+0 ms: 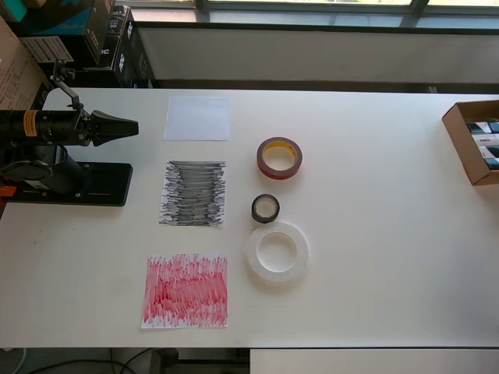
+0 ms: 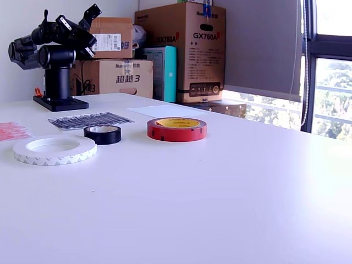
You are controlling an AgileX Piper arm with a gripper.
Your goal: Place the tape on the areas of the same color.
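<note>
Three tape rolls lie in a column mid-table in the overhead view: a dark-red roll (image 1: 265, 165) with a yellowish core, a small black roll (image 1: 256, 209) and a large translucent white roll (image 1: 253, 253). To their left lie a plain white sheet (image 1: 198, 118), a black-scribbled sheet (image 1: 193, 193) and a red-scribbled sheet (image 1: 185, 291), all bare. My gripper (image 1: 131, 126) hangs folded back over the arm's base at the overhead view's left edge, its fingers meeting in a point, holding nothing. The exterior view shows the red roll (image 2: 176, 132), black roll (image 2: 102, 136), white roll (image 2: 55, 155) and gripper (image 2: 82, 22).
The arm's black base plate (image 1: 101, 185) sits left of the black sheet. An open cardboard box (image 1: 468, 140) stands at the table's right edge in the overhead view. Stacked cartons (image 2: 187, 49) rise behind the table in the exterior view.
</note>
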